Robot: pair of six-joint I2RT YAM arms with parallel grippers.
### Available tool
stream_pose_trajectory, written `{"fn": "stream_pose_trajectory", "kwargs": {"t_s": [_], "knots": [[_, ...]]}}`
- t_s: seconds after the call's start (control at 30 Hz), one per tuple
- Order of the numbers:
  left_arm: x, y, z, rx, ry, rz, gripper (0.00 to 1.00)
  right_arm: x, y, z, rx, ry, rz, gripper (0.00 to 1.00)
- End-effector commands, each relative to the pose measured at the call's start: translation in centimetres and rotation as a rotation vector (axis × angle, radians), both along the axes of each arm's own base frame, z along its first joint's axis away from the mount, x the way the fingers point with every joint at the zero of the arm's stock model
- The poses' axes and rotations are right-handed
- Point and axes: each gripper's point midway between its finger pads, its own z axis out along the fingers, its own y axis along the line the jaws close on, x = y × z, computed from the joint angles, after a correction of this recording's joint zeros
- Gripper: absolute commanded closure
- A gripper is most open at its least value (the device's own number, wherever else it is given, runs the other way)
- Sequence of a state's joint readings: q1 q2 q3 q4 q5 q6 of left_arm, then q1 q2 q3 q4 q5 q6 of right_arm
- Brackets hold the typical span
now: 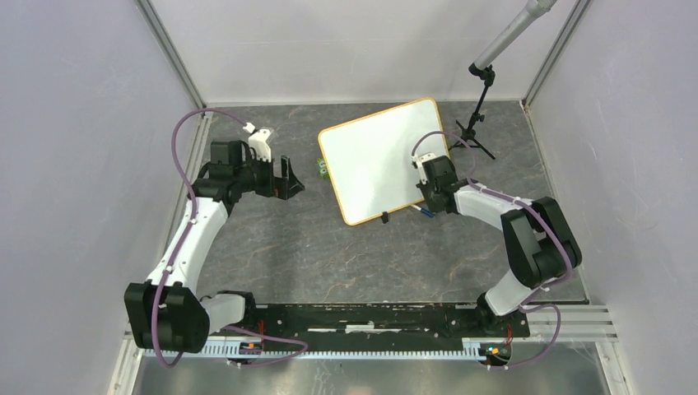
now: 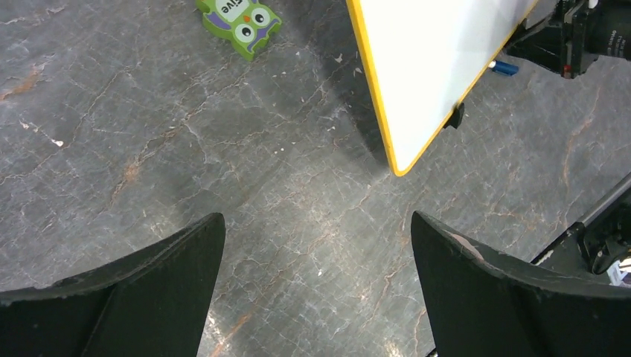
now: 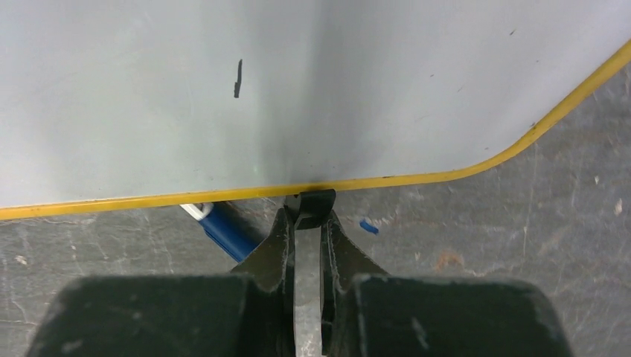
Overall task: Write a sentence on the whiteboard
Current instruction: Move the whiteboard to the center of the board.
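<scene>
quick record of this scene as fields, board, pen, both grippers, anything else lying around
whiteboard: flat on the table, yellow rim, turned at an angle
writing: none yet, only one short dark mark
right gripper: shut on a black clip on the board's rim
left gripper: open, empty, over the table, apart from the board
marker: blue, on the table, partly under the board's rim beside the right gripper
also there: green owl toy, left of the board

My left claw [image 2: 316, 223] gapes wide toward the whiteboard, while my right claw [image 3: 309, 223] pinches a black clip [image 3: 311, 202].
</scene>
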State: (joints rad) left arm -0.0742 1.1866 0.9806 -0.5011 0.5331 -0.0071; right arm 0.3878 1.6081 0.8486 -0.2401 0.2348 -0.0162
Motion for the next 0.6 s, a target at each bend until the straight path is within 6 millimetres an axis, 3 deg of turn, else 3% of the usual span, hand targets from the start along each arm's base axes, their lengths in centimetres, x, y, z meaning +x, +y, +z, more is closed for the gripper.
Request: {"fn": "stream_pose_trajectory", "kwargs": {"t_s": [0.0,0.13,0.37,0.57], "knots": [[0.1,-0.2,2.0,0.015,-0.080,-0.050,0.00,2.6,3.0,1.1,0.041,-0.036,0.179,1.00],[0.0,-0.1,3.2,0.000,-0.082,-0.033,0.00,2.6,3.8,0.1,0.038,0.011,0.260,1.00],[0.0,0.8,7.8,-0.076,-0.142,0.007,0.00,0.8,6.0,-0.9,0.141,0.064,0.383,1.00],[-0.3,0.3,8.0,-0.109,-0.138,-0.005,0.00,1.4,6.6,-0.4,0.144,0.061,0.428,0.96]]}}
